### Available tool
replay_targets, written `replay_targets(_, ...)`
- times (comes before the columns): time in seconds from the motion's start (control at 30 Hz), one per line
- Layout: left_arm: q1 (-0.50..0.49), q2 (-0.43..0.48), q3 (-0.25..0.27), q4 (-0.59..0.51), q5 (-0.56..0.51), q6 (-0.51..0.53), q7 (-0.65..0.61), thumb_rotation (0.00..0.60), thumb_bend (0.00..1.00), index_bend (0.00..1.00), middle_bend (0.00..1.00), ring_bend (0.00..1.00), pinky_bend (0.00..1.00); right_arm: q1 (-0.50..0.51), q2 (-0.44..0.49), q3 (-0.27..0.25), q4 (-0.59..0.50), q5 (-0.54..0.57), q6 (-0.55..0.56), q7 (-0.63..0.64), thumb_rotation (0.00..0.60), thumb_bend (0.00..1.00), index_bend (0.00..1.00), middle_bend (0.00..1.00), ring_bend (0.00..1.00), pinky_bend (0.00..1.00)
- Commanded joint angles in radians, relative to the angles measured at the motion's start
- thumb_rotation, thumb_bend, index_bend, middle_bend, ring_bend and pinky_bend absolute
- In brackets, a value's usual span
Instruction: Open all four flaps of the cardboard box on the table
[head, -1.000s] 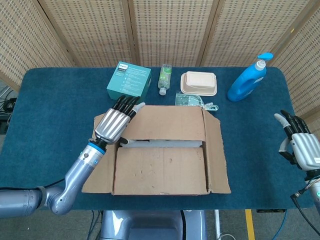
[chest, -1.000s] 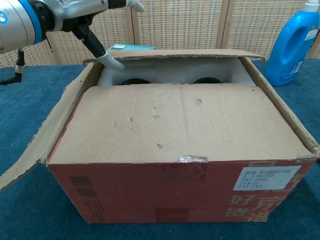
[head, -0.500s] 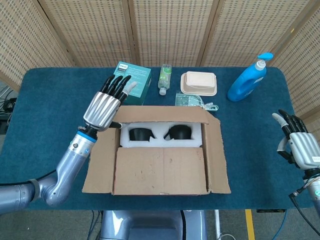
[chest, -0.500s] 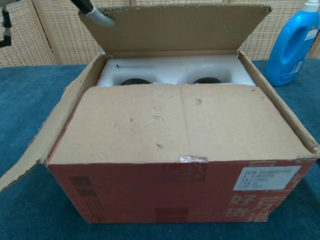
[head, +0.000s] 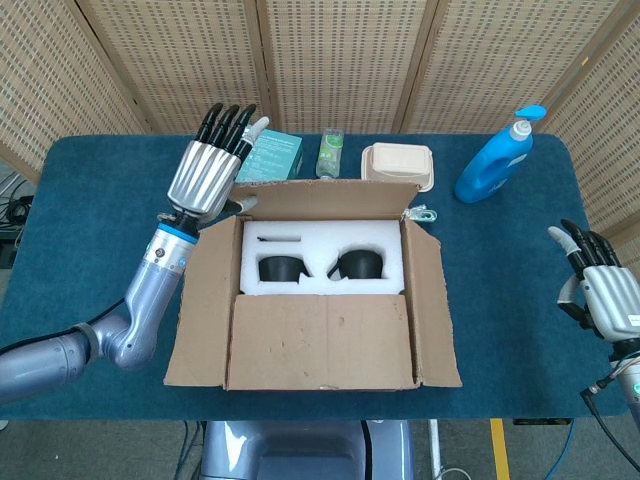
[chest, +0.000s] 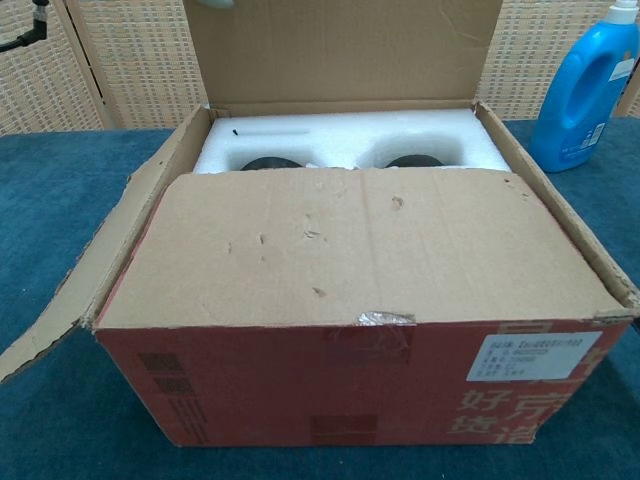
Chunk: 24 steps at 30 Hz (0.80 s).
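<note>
Centrally, brown cardboard box (head: 325, 300) at the table's near edge: far flap (chest: 340, 50) upright, side flaps splayed outward, near flap (chest: 360, 245) flat over the white foam insert (head: 320, 258), the one yet to lift; left hand (head: 208, 172) at the far-left corner, fingers straight, grasping nothing, apparently propping the far flap; right hand (head: 600, 290) idle at the table's right edge, fingers loosely apart, empty; blue detergent bottle (head: 495, 160) behind.
</note>
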Motion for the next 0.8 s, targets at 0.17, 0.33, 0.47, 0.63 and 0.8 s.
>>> replay_targets(0.17,-0.05,-0.089,0.006,0.2,0.033,-0.029,0.016,0.51,0.14,0.01,0.0,0.0,0.0,-0.005,0.007,0.0,-0.01,-0.003,0.008,-0.004,0.6,1.0,0.01,0.01,0.0,0.0)
replay_targets(0.33,-0.054,-0.105,0.002,0.235,0.006,-0.053,0.028,0.504,0.16,0.0,0.0,0.0,0.0,-0.006,0.011,0.001,-0.015,0.0,0.007,-0.007,0.6,1.0,0.01,0.01,0.0,0.0)
replay_targets(0.47,-0.041,-0.077,-0.015,0.181,-0.047,-0.09,0.009,0.485,0.23,0.01,0.0,0.0,0.0,-0.006,0.013,0.002,-0.016,0.003,0.006,-0.009,0.6,1.0,0.01,0.01,0.0,0.0)
replay_targets(0.63,-0.01,0.03,-0.034,0.001,-0.187,-0.193,-0.018,0.28,0.37,0.02,0.0,0.0,0.0,-0.007,0.012,0.0,-0.02,0.001,0.006,-0.011,0.6,1.0,0.01,0.01,0.0,0.0)
replay_targets(0.8,0.013,0.151,-0.027,-0.155,-0.294,-0.285,-0.053,0.238,0.46,0.1,0.0,0.0,0.0,-0.005,0.011,0.0,-0.023,0.0,0.003,-0.014,0.6,1.0,0.01,0.01,0.0,0.0)
